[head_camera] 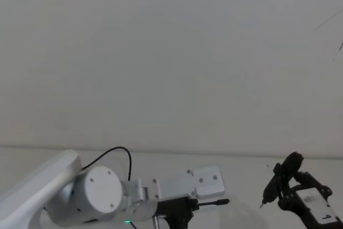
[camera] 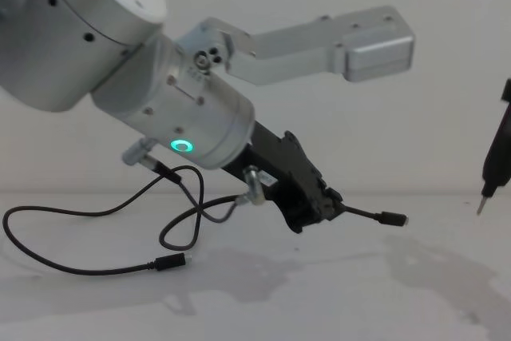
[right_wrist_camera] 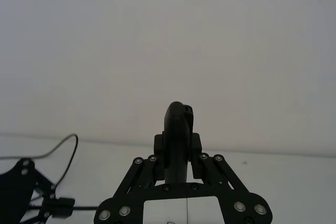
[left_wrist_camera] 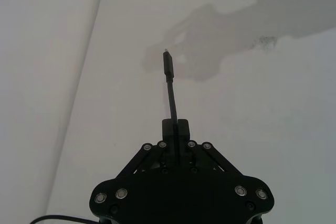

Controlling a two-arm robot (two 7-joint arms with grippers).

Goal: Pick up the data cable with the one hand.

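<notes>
We see the left gripper (camera: 327,204) raised above the white desk (camera: 343,301), its fingers pressed together on the data cable (left_wrist_camera: 171,98) a short way behind one end. That short stretch of cord sticks straight out past the fingertips, clear of the desk, and ends in a small black plug (camera: 393,218) with a silvery tip. In the chest view the rest of the cable hangs down behind the gripper, lies in loose loops on the desk to the left, and ends in the other plug (camera: 170,262), flat on the surface. The right gripper (head_camera: 270,189) hangs at the right, well apart from the cable; it is closed on a dark tool with a pointed tip.
</notes>
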